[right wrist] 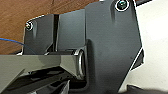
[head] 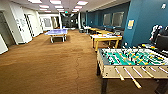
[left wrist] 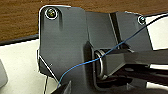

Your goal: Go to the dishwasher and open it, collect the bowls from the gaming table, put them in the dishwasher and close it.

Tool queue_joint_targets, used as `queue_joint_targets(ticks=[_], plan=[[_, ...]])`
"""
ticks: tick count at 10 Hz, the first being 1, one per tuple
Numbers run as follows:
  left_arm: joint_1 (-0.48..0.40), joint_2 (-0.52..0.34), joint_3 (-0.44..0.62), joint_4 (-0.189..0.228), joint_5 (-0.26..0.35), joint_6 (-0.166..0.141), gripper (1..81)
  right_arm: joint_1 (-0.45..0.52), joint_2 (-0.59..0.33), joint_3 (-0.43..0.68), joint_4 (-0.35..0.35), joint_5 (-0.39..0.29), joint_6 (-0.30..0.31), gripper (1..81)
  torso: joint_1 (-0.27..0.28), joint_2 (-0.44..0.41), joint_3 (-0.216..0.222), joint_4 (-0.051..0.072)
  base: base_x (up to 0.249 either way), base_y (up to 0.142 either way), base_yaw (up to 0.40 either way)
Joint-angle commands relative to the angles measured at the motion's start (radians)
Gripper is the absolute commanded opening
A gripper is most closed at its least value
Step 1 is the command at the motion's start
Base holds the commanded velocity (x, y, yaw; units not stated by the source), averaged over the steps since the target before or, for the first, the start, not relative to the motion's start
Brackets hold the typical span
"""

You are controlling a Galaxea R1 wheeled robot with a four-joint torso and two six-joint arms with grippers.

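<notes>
Head view shows the gaming table (head: 130,60) near on the right across brown carpet (head: 50,67), so I judge a driving leg; tool states I cannot tell.

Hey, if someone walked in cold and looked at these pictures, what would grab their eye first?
Probably the table-football table close by on the right of the head view, with its green field and rods sticking out toward the camera. Next, the wide brown carpet running down the room to a blue ping-pong table farther back on the left. A yellow table stands against the teal wall on the right.
</notes>
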Motion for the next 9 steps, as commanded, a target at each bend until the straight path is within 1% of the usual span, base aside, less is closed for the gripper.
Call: queue_joint_targets(ticks=[1, 9], plan=[[-0.044, -0.012, -0.007, -0.003, 0.046, -0.002, 81.1, 0.047, 0.015, 0.014, -0.012, -0.041, -0.003, 81.1, 0.0, 0.0, 0.0, 0.0, 0.132, 0.073, 0.0], [-0.044, -0.009, -0.007, -0.002, 0.048, -0.002, 81.1, 0.047, 0.013, 0.016, -0.012, -0.041, -0.003, 81.1, -0.001, 0.0, 0.0, 0.0, 0.136, 0.07, 0.0]])
